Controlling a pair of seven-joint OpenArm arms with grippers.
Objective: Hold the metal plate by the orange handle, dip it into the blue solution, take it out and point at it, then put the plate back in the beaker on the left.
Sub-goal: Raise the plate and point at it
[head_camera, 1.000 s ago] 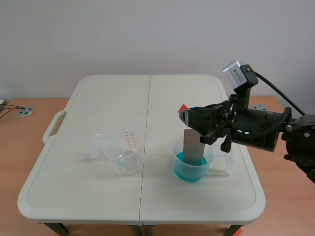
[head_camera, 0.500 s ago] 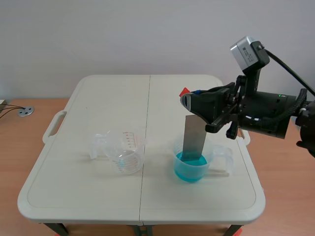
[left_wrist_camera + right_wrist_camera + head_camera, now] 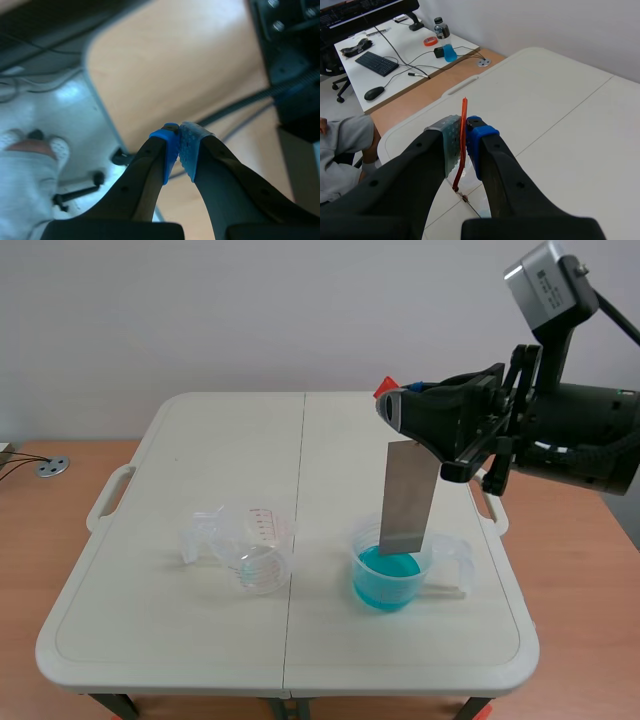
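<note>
My right gripper [image 3: 392, 400] hangs above the table's right half, shut on the orange handle [image 3: 385, 388] of the metal plate [image 3: 407, 498]. The grey plate hangs upright, its lower edge just over the blue solution in the right beaker [image 3: 392, 575]. From the right wrist view the orange handle [image 3: 463, 142] is pinched between the pads of that gripper [image 3: 463, 145]. A clear beaker [image 3: 255, 550] stands at the left of centre. My left gripper [image 3: 179, 150] is shut on nothing, away from the table over a wooden desk top; it does not appear in the scene view.
The white folding table [image 3: 180, 480] has a carrying handle [image 3: 108, 498] at its left edge. A clear handle sticks out from the left beaker. A desk with a keyboard [image 3: 376, 63] and a bottle stands beyond the table in the right wrist view.
My right gripper has risen and drawn back to the right, lifting the metal plate up out of the blue solution.
</note>
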